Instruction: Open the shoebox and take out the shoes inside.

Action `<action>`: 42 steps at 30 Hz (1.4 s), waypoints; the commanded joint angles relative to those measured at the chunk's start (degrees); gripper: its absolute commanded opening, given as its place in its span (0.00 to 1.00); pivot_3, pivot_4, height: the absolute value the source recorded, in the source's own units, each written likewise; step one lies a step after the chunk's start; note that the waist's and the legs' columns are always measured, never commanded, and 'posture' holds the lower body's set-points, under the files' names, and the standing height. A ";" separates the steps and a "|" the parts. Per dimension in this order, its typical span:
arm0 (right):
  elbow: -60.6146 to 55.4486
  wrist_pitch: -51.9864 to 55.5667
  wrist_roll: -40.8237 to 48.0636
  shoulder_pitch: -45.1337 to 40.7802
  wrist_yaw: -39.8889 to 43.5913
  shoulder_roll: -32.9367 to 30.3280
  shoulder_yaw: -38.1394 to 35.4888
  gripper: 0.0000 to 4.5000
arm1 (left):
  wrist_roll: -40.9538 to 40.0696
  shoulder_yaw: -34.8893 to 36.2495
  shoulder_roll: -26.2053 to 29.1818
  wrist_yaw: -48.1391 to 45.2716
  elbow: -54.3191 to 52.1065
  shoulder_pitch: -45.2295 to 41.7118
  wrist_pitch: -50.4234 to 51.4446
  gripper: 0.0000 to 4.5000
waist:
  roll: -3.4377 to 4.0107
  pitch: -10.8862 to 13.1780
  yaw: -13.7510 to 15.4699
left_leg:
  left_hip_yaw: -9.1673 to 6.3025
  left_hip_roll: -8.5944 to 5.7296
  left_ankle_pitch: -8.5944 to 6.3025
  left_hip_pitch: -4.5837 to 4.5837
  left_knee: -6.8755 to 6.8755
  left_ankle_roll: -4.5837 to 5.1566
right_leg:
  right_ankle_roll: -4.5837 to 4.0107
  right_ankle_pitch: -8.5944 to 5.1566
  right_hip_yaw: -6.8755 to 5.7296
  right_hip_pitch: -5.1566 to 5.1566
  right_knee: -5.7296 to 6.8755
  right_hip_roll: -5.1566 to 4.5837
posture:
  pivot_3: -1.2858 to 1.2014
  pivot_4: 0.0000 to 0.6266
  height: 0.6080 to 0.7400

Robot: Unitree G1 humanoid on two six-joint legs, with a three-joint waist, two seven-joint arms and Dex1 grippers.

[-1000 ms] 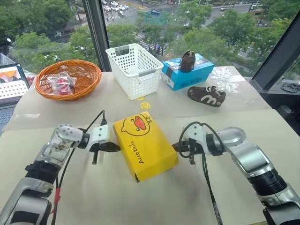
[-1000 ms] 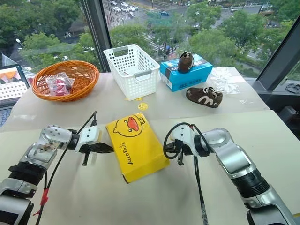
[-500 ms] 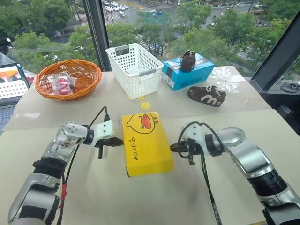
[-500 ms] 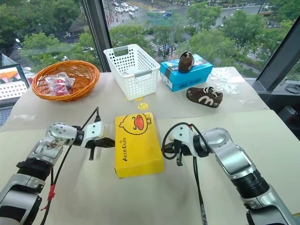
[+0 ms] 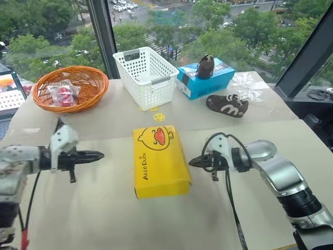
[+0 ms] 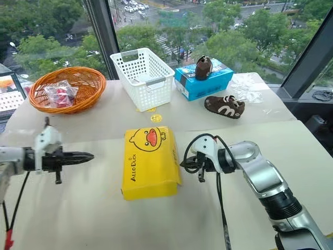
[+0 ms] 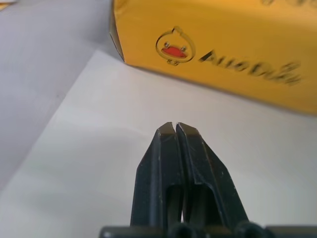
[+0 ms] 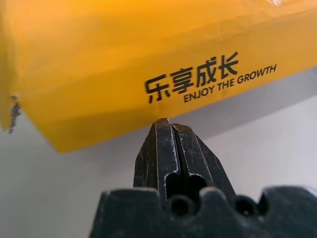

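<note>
The left pincer hung pressed together, empty, well apart from the shoebox. The shoebox lay flat, lid on, at the middle of the worktop. The right pincer, fingers together, pointed at its right side, just beside it.

Shoebox flat at table centre, lid on. Left gripper at 9 o'clock, well apart. Right gripper at 3, just beside. Wicker basket at 11, white basket at 12, blue box at 1.
</note>
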 commanded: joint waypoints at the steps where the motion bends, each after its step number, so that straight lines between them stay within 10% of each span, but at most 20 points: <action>1: 5.07 -3.00 2.47 -2.58 1.79 2.29 -2.14 0.00 | -8.24 9.97 0.16 0.07 -7.44 7.14 7.34 0.02 | 0.01 0.01 -0.04 | 0.00 -0.02 0.00 0.01 0.00 0.00 | 0.01 -0.01 0.00 0.01 0.01 -0.01 | 0.52 0.24 0.93; 12: 18.54 -6.52 7.58 -6.21 8.03 9.62 -4.42 0.00 | -9.31 14.25 -2.97 3.44 -13.23 21.02 7.64 0.02 | 0.04 0.03 0.05 | 0.01 0.05 0.06 0.19 -0.01 -0.11 | -0.18 0.09 0.03 0.07 0.07 0.07 | 0.52 0.24 0.93; 28: 6.46 2.59 17.52 -19.30 3.58 16.01 -7.84 0.00 | -13.22 19.50 -3.02 7.56 -19.65 24.35 10.96 0.02 | 0.11 0.07 -0.15 | -0.04 0.11 0.17 0.25 -0.13 -0.31 | -0.40 0.21 0.04 0.00 0.12 0.18 | 0.52 0.24 0.93; 42: 21.58 -18.18 -2.81 -11.69 14.15 2.42 3.18 0.00 | -15.65 21.06 -2.94 11.82 -22.78 24.73 13.50 0.02 | 0.19 0.12 -0.24 | 0.07 0.09 0.14 0.13 -0.19 -0.30 | -0.33 0.12 0.05 -0.07 0.02 0.22 | 0.52 0.24 0.93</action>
